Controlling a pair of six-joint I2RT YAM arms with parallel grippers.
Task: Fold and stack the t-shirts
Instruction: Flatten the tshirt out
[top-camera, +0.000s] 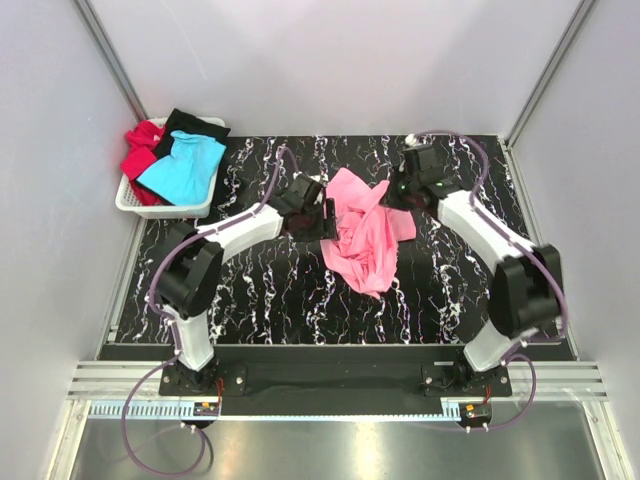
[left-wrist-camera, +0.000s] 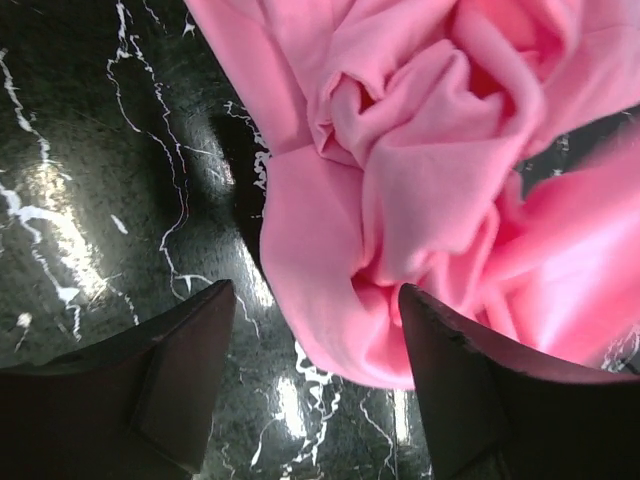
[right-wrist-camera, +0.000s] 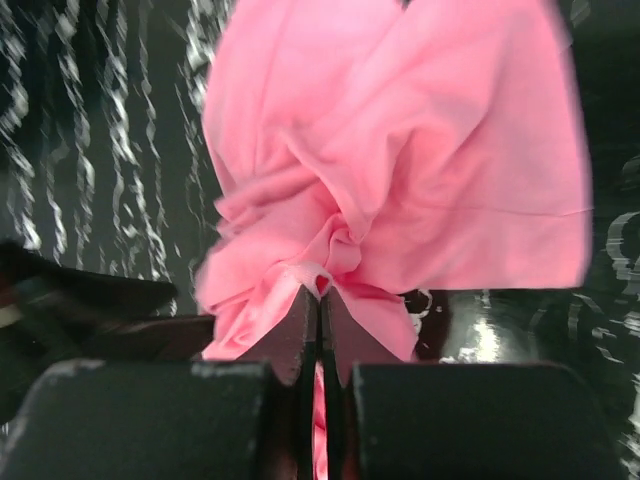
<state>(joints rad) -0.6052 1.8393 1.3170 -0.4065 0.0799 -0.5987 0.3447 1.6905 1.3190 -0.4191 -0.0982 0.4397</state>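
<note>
Right gripper (right-wrist-camera: 320, 300) pinched tight on the pink t-shirt (top-camera: 365, 238), which I see crumpled in bunched folds on the tabletop (top-camera: 250, 290); left gripper (left-wrist-camera: 315, 292) spread wide, gripping nothing.

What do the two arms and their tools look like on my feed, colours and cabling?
The left arm and right arm match: white links between bulky black joint housings. A thin purple cable loops along each. The left tool and right tool are dark and wedge-shaped, with slightly scuffed edges.
</note>
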